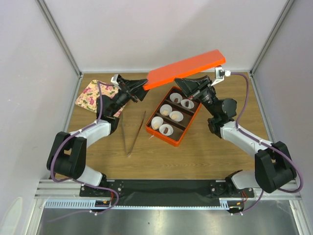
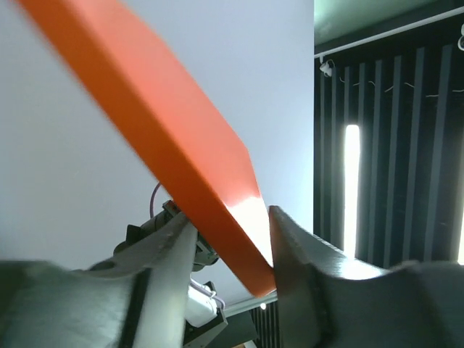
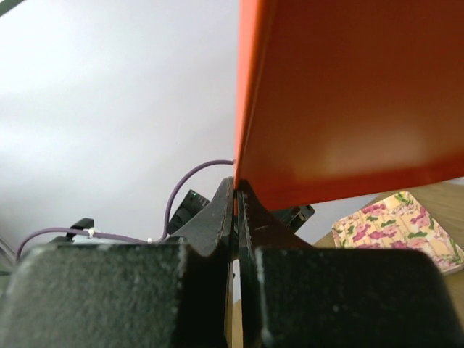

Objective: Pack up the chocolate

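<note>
The flat orange rectangular lid [image 1: 188, 68] hangs in the air over the orange divided box [image 1: 166, 141], so the step in hand looks like closing the box. To do it well, both arms should first bring the lid level, since it tilts up toward the far right. They should then turn it to match the box's diagonal lie on the wooden table [image 1: 205, 152] and lower it together, so that neither end catches a white paper cup [image 1: 167, 109]. The chocolate [image 1: 155, 125] sits as tiny pieces inside some of those cups in the box; how many is too small to tell. The left gripper [image 2: 232, 239] reaches up and inward from the left. Its jaws are narrowed around the lid's near-left end, and both fingers appear to touch the lid's two faces. The right gripper [image 3: 235, 210] rises from the right side of the box with its wrist bent back, and its jaws pinch tightly on the lid's thin rim. Slim metal tongs [image 1: 132, 133] and a floral cloth [image 1: 90, 95] lie to the left, the tongs close beside the box.
</note>
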Motion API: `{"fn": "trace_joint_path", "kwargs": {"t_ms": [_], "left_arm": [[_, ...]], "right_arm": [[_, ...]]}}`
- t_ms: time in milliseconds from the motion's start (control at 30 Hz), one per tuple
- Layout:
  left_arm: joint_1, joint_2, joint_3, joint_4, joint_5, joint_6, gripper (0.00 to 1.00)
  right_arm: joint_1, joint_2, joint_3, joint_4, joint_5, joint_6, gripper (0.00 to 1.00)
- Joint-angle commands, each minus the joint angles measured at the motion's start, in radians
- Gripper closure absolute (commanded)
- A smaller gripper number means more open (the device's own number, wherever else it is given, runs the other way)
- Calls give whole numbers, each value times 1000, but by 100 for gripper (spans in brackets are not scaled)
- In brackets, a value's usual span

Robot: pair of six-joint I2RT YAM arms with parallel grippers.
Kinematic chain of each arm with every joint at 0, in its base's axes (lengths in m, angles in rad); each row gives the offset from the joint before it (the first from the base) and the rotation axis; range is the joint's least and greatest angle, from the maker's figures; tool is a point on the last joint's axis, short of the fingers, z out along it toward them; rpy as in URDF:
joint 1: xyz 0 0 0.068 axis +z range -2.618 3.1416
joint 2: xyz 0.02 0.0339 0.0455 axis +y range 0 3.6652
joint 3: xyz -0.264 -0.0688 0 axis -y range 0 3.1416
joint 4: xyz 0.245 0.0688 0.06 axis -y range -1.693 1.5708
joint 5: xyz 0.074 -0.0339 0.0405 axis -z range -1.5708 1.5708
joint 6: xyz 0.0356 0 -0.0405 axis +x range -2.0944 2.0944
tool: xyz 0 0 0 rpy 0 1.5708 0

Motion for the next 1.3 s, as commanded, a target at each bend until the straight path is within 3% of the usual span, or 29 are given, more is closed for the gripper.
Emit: {"fn": "trace_joint_path", "kwargs": {"t_ms": [0, 233, 300, 367, 433, 467, 567, 600, 633, 667, 700, 867, 1000, 1267], "left_arm": [[-8, 5, 60, 312, -13, -299, 55], [-9, 31, 91, 341, -8, -265, 87], [-9, 40, 102, 352, -14, -235, 100], [-9, 40, 103, 347, -22, -209, 100], [-11, 36, 103, 326, -27, -166, 100], [-11, 36, 102, 317, -31, -154, 100], [-17, 39, 99, 310, -57, -120, 100], [-18, 43, 103, 310, -64, -112, 100], [-20, 45, 106, 309, -64, -104, 100], [-21, 45, 109, 295, -64, -86, 100], [-23, 45, 111, 290, -62, -75, 100], [-41, 40, 89, 261, -60, 3, 100], [-55, 31, 69, 231, -59, 58, 100], [-58, -3, 16, 211, -83, 156, 100]], "right_arm": [[-11, -47, -17, 2, -103, -23, 100], [-40, -109, -40, -170, -89, -71, 98], [-40, -133, -45, -280, -42, -94, 82], [-40, -172, -45, -375, -11, -114, 68], [-38, -196, -45, -428, 12, -140, 61], [-38, -222, -43, -492, 23, -147, 51], [-37, -277, -46, -618, 74, -176, 40], [-35, -309, -51, -670, 106, -187, 31], [-35, -310, -54, -670, 124, -187, 30], [-35, -336, -60, -716, 146, -180, 13], [-35, -346, -69, -736, 193, -171, 3], [-35, -362, -98, -811, 327, -36, 0], [-38, -345, -123, -784, 358, 70, 0], [-44, -328, -137, -715, 364, 121, 1]]}}
